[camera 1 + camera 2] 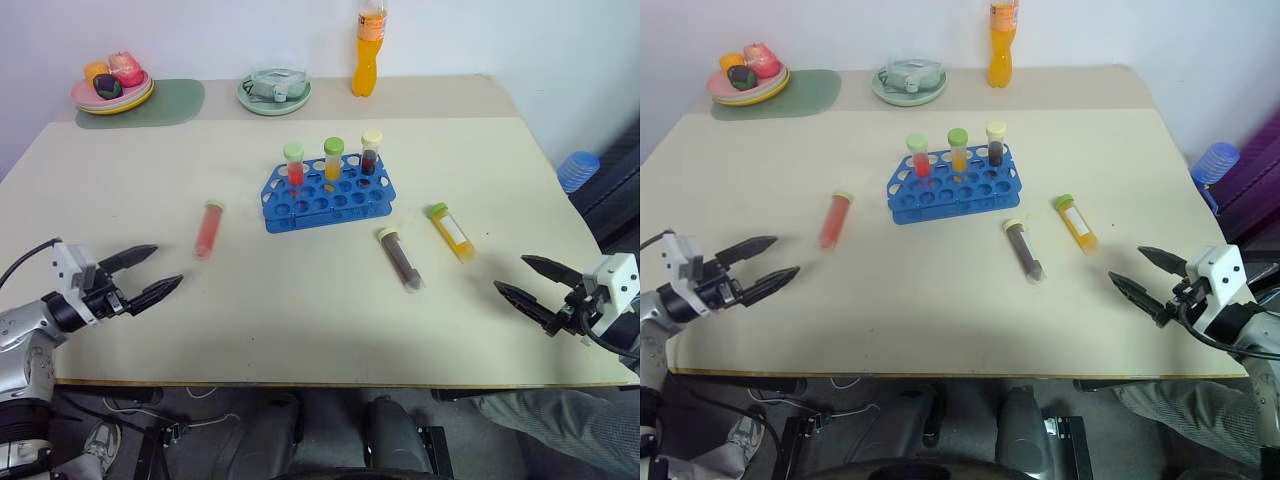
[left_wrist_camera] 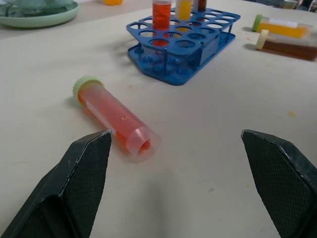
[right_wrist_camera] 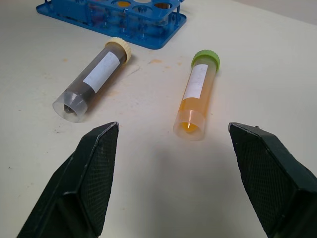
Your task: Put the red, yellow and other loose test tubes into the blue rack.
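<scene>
The blue rack [image 1: 328, 193] stands mid-table with three capped tubes upright in its back row. A red tube [image 1: 208, 229] with a green cap lies flat to the rack's left, a short way ahead of my open left gripper [image 1: 144, 275]. On the rack's right lie a dark brown tube [image 1: 401, 259] with a cream cap and a yellow tube [image 1: 452, 231] with a green cap. My right gripper [image 1: 530, 285] is open and empty near the table's right front, pointing toward those two. In the wrist views the red tube [image 2: 115, 117], the yellow tube [image 3: 196, 94] and the brown tube [image 3: 95, 78] lie just beyond the fingertips.
At the table's back stand an orange drink bottle [image 1: 369, 47], a green plate [image 1: 274, 91] with clear items, and a plate of toy food [image 1: 112, 84] on a green mat. A blue ribbed cylinder [image 1: 578, 170] sits off the right edge.
</scene>
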Motion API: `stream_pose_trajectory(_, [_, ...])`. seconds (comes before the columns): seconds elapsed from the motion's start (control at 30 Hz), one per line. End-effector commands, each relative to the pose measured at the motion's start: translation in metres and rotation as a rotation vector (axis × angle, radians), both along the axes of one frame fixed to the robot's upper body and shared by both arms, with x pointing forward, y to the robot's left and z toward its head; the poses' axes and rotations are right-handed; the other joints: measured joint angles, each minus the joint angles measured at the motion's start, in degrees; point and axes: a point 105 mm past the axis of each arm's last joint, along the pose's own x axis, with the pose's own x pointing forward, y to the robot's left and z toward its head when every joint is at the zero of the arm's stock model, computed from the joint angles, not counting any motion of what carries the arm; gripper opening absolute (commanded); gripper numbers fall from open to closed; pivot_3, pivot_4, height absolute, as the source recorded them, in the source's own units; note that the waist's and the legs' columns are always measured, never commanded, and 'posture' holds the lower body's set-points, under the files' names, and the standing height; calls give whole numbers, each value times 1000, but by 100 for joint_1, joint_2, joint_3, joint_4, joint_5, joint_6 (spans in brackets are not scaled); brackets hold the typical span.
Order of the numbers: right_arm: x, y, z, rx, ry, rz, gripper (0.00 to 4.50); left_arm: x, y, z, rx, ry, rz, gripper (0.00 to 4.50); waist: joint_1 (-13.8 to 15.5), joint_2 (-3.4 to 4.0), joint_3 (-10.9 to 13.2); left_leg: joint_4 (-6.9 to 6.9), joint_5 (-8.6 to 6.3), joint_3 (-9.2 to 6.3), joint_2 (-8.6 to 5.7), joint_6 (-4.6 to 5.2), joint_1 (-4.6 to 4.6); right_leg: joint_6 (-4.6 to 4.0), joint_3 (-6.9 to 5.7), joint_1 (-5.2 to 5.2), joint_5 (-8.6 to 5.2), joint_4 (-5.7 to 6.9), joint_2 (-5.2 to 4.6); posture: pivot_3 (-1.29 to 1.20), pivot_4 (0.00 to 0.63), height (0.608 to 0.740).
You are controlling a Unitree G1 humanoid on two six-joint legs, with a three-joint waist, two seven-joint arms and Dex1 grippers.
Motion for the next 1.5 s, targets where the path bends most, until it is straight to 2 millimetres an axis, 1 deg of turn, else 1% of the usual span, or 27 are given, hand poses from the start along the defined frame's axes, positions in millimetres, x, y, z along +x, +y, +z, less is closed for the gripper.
stream_pose_trajectory(0.03, [-2, -5, 11, -12, -47, -9, 3660, 3, 3, 15, 17, -37, 15, 4255, 2, 0, 0, 0, 0, 0, 0, 0, 0, 0, 0, 0, 0, 0, 0, 0, 150, 740])
stream_pose_trajectory(0.13, [-2, -4, 10, -11, -46, -8, 3660, 5, 0, 19, -16, -49, 6, 4255, 7, 0, 0, 1, 0, 0, 0, 0, 0, 0, 0, 0, 0, 0, 0, 0, 150, 740])
stream_pose_trajectory(0.33, [-2, -3, 13, -2, -63, -17, 3660, 8, -7, 21, -46, -56, -20, 4255, 0, 0, 0, 1, 0, 0, 0, 0, 0, 0, 0, 1, 0, -1, 0, 0, 150, 740])
stream_pose_trajectory(0.43, [-1, 2, 13, 1, -74, -16, 3660, 8, -11, 24, -54, -62, -50, 4255, 6, 0, 0, 1, 0, 0, 0, 0, 0, -1, 0, 1, 1, -1, 0, 0, 150, 740])
stream_pose_trajectory(0.6, [0, 8, 19, 8, -91, -17, 3660, 6, -18, 26, -69, -54, -129, 4255, 1, 0, 0, 1, 0, 2, 0, 0, 0, -1, 0, 1, 1, -2, 0, 0, 150, 740])
stream_pose_trajectory(0.67, [0, 10, 22, 19, -100, -23, 3660, 3, -21, 25, -46, -50, -166, 4255, 0, 0, 0, 1, 0, 2, 0, 0, 0, -1, 0, 0, 1, -2, 0, 0, 150, 740])
stream_pose_trajectory(0.77, [7, 10, 31, 29, -126, -87, 3660, -1, -28, 26, -49, -49, -237, 4255, 2, 0, 0, 1, 0, 2, 0, 0, 0, -1, 0, 0, 1, -2, 0, 0, 150, 740])
stream_pose_trajectory(0.83, [16, 12, 32, 41, -66, -158, 3660, -2, -34, 28, -40, -58, -271, 4255, 0, 1, 0, 2, 0, 2, 0, 0, 0, -3, 1, 0, 2, -2, -1, 0, 150, 740])
stream_pose_trajectory(0.87, [21, 10, 32, 10, -56, -213, 3660, -1, -36, 28, -42, -61, -282, 4255, 0, 1, 0, 2, 0, 2, 1, 0, 0, -5, 1, -1, 3, -2, -1, 0, 150, 740])
stream_pose_trajectory(0.93, [34, 4, 31, -140, -27, -341, 3660, 0, -41, 28, -35, -62, -304, 4255, -3, 1, 1, 3, 0, 2, 1, 0, -2, -7, 2, -4, 4, -2, -1, 0, 150, 740])
stream_pose_trajectory(0.97, [41, 6, 31, -170, 5, -360, 3660, 0, -44, 28, -29, -61, -317, 4255, 4, 1, 0, 3, 0, 2, 1, 0, -3, -9, 2, -8, 5, -1, 0, 0, 150, 740])
stream_pose_trajectory(1.0, [46, 11, 32, -168, 51, -352, 3660, 1, -46, 27, -24, -62, -330, 4255, -6, 2, 0, 3, 0, 1, 1, 0, -4, -11, 3, -11, 6, -2, 2, 0, 150, 740])
stream_pose_trajectory(1.1, [69, 24, 40, -153, 172, -302, 3660, 2, -52, 29, -26, -64, -357, 4255, -23, 6, 2, 1, 0, 8, 4, 1, -9, -11, 4, -6, 6, -2, 0, 0, 150, 740])
stream_pose_trajectory(1.2, [87, 31, 49, -176, 251, -263, 3660, 4, -54, 32, -25, -65, -379, 4255, -33, 7, 4, 4, 2, 10, 6, 1, -35, -14, 1, -18, 10, -1, 2, 0, 150, 740])
stream_pose_trajectory(1.33, [114, 38, 60, -214, 424, -249, 3660, 8, -58, 38, -28, -66, -407, 4255, -45, 12, 8, 6, 2, 11, 4, 2, -45, -12, -5, -27, 12, -2, 2, 0, 150, 740])
stream_pose_trajectory(1.4, [122, 43, 63, -239, 479, -234, 3660, 8, -60, 38, -31, -61, -419, 4255, -50, 13, 8, 12, 3, 10, 3, 1, -67, -11, -7, -44, 19, -1, 3, 0, 150, 740])
stream_pose_trajectory(1.5, [132, 47, 58, -267, 549, -220, 3660, 6, -63, 37, -39, -49, -434, 4255, -54, 12, 8, 12, 7, 11, 2, -7, -81, -10, -7, -56, 19, -4, 3, 0, 150, 740])
